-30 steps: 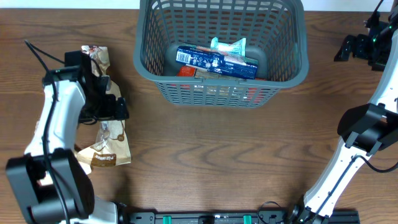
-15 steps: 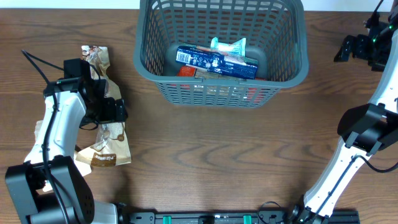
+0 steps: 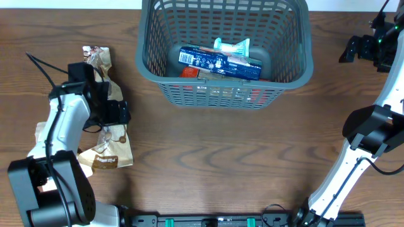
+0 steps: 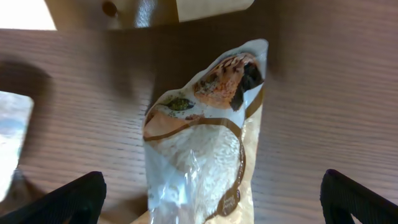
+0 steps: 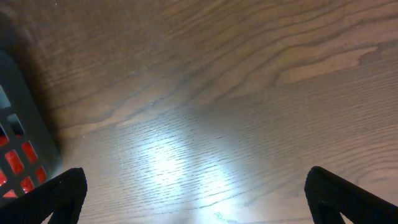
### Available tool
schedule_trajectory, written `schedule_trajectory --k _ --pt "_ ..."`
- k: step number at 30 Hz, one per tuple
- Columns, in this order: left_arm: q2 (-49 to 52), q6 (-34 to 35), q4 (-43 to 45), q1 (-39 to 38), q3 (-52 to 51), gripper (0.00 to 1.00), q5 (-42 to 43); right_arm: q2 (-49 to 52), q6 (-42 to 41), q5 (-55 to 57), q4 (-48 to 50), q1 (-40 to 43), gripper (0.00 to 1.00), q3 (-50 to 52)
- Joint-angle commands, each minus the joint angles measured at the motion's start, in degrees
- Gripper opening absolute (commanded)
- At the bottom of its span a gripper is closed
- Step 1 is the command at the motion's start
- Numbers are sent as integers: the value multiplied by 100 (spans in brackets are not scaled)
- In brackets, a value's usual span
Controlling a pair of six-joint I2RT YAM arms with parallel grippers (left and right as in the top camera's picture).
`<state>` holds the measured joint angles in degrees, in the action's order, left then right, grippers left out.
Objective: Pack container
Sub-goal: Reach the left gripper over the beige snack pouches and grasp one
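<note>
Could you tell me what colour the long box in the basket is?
The box is blue with white print, clearest overhead.

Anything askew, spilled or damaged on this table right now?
Nothing spilled or torn. The snack packets left of the basket lie crumpled at mixed angles beneath the open left gripper; the blue box rests slanted on other items.

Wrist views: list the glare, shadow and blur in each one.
Right wrist view: broad white glare on the brown wooden table; the dark grey plastic basket at the left edge is blurred. Left wrist view: sheen on the film of the glossy tan snack packet; dark shadow on the table at left.
</note>
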<state>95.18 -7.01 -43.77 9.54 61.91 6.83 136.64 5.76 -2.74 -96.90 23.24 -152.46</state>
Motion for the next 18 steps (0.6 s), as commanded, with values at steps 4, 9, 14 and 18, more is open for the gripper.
schedule_trajectory --k 4,9,14,18 --pt "227 133 175 20 -330 99 -111 -87 -103 37 -20 9 99 -28" --pt "494 136 192 20 -374 98 -151 -87 -103 35 -22 9 99 -28" --pt "699 136 186 20 -374 80 -151 -87 -103 37 -22 9 99 -28" --pt "704 133 52 20 -374 50 -149 -87 -103 35 -22 9 99 -28"
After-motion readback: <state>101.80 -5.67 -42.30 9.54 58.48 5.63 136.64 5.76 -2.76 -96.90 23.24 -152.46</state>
